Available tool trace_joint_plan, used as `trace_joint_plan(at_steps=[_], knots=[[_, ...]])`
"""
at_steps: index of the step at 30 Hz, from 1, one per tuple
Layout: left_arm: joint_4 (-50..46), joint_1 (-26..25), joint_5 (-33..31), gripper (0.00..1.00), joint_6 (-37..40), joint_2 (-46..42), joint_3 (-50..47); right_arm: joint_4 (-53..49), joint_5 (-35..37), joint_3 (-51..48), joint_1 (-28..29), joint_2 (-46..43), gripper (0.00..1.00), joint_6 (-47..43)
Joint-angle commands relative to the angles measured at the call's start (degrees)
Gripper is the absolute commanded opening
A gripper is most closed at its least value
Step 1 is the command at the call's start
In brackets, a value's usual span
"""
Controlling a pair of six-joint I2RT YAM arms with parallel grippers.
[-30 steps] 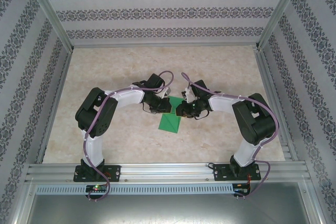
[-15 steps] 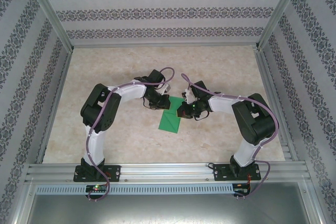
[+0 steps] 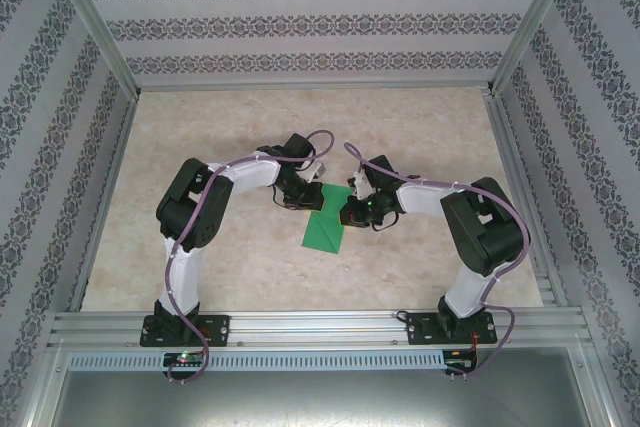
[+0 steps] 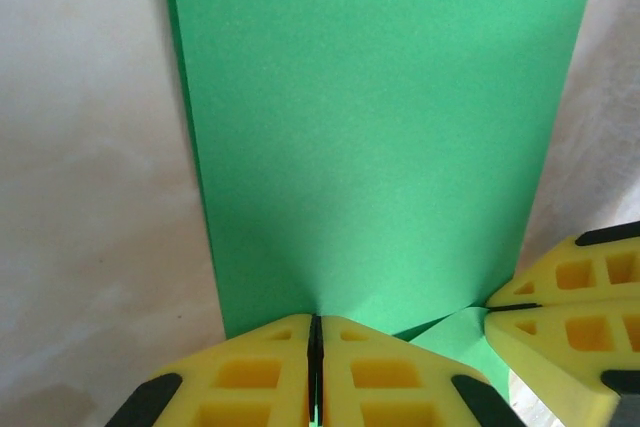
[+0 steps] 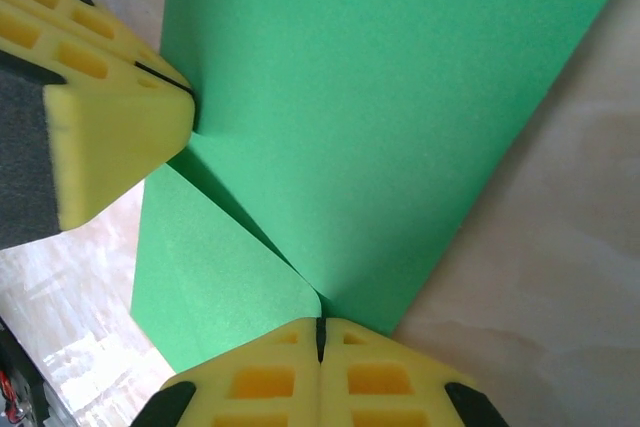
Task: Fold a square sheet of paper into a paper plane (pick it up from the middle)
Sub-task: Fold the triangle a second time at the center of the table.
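Observation:
The square sheet of paper (image 3: 324, 232), bright green, lies on the table folded into a narrow rectangle (image 4: 380, 137). Both grippers meet near its middle. My left gripper (image 4: 314, 319) is slightly open at the paper's edge, and the sheet runs out flat from between the yellow pads. My right gripper (image 5: 320, 322) is shut on the opposite long edge, where one layer (image 5: 215, 267) peels away from the layer above it (image 5: 400, 107). From above, the left gripper (image 3: 310, 199) and right gripper (image 3: 344, 210) stand almost tip to tip. The paper plane is not finished yet.
The beige marbled tabletop (image 3: 220, 137) is ringed by patterned walls and aluminium rails (image 3: 320, 322). The left arm's fingers (image 5: 110, 127) sit close to my right gripper, and the right arm's fingers (image 4: 570, 287) close to my left one.
My right gripper has shut on the paper's long edge. The left arm has shifted slightly away from the bases while staying slightly open at the sheet.

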Motion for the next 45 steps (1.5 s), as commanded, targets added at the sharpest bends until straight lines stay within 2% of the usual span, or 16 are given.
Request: trace_joint_plan(at_steps=[1,15,30,45], knots=[[-2.3,0.5,-1.3,0.12,1.6,1.7,0.5,-1.9,1.7,1.0,0.5,1.7,0.05,-1.4],[-1.1,0.5,1.1,0.12,0.8,0.0,0.5,-6.3,6.8,2.6,2.2,3.8,0.08,-3.3],[0.0,0.3,3.1,0.12,-1.4,-8.8,-1.6,-10.3,10.3,4.6,3.8,6.5,0.08,-4.4],[1.6,-1.4,4.1,0.11,-1.1,-5.9,-5.6,-10.7,9.7,5.1,4.1,6.4,0.09,-4.2]])
